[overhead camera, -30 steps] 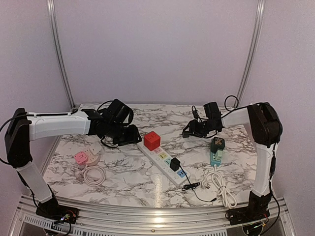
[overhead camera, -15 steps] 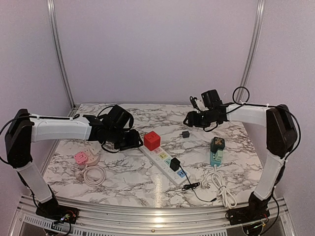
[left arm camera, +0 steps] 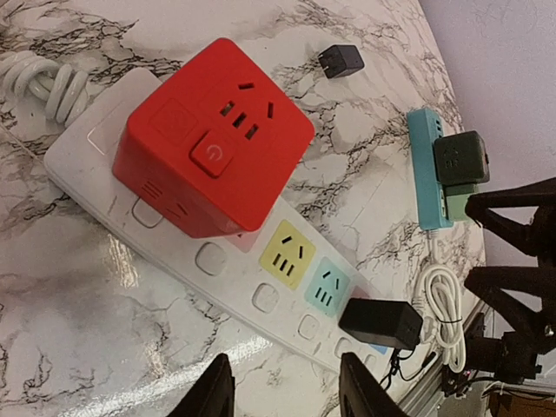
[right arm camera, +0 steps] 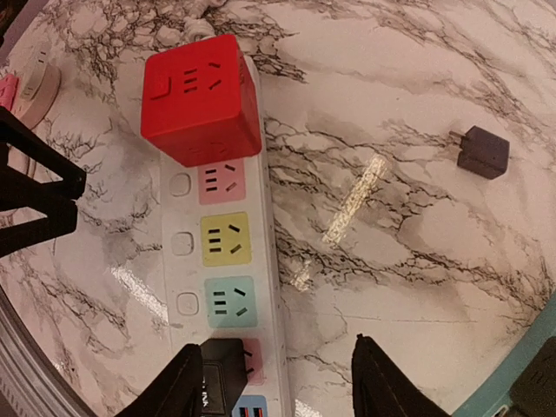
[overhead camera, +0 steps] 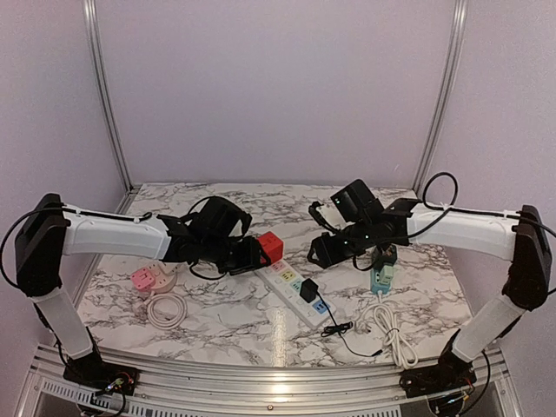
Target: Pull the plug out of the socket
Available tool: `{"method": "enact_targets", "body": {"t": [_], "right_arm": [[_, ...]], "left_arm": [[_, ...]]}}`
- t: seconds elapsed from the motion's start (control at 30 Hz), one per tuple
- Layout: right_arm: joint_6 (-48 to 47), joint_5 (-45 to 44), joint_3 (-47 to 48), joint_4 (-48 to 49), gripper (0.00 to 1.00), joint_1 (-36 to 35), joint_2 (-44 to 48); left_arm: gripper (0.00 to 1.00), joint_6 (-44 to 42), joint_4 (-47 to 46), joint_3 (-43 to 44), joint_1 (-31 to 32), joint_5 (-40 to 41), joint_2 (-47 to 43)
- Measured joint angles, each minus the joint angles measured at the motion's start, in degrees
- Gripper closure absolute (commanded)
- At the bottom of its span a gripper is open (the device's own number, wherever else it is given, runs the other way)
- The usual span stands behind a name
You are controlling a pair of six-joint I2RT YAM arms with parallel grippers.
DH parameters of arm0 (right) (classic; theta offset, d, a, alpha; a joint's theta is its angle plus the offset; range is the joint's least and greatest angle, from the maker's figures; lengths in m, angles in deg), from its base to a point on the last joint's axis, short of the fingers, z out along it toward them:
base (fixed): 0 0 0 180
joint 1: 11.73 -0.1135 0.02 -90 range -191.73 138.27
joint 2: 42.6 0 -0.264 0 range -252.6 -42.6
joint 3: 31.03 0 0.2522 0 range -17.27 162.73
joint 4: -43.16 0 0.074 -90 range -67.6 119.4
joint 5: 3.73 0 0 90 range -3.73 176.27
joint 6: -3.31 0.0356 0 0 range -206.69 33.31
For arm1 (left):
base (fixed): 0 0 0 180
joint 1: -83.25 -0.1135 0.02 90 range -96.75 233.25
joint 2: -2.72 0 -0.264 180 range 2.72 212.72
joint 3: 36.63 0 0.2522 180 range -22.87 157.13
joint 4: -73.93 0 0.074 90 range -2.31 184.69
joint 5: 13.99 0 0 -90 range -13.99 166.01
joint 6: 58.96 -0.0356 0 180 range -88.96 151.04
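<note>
A white power strip (overhead camera: 287,280) lies on the marble table. A red cube adapter (overhead camera: 269,247) sits in its far end. A black plug (overhead camera: 308,289) with a thin cable sits in a socket near its near end. My left gripper (overhead camera: 248,256) is open and empty, just left of the red cube (left arm camera: 213,135), with the black plug (left arm camera: 380,323) to its right. My right gripper (right arm camera: 276,387) is open and empty above the strip (right arm camera: 269,261), its left finger beside the black plug (right arm camera: 221,373). A small black plug (right arm camera: 483,151) lies loose on the table.
A teal power strip (overhead camera: 380,280) with a dark green adapter (overhead camera: 385,254) lies at the right, with a coiled white cable (overhead camera: 391,330) in front. A pink round socket (overhead camera: 143,278) and a white cable coil (overhead camera: 167,308) lie at the left.
My right gripper left the small black plug on the table, then swung from the back right over the strip. My left gripper moved right, up to the red cube.
</note>
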Motion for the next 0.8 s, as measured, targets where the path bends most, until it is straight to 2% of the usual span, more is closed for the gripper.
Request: {"method": "enact_targets", "body": {"t": [0.23,0.43,0.8], "right_arm": [[0.24,-2.62,-3.48,-1.84,0.44,-6.12,2.38],[0.31,-4.37,-5.18,-1.42,0.44,-7.1,2.45],[-0.04,-3.72,-5.6,0.55,0.41,-7.58,1.75]], "left_arm": [[0.77,2.4,-3.04,2.67,0.96,-2.34,6.25],[0.88,3.8,-4.15,8.55,2.23,-3.56,12.31],[0.96,5.53,-2.93,12.57,3.96,-3.78,17.81]]}}
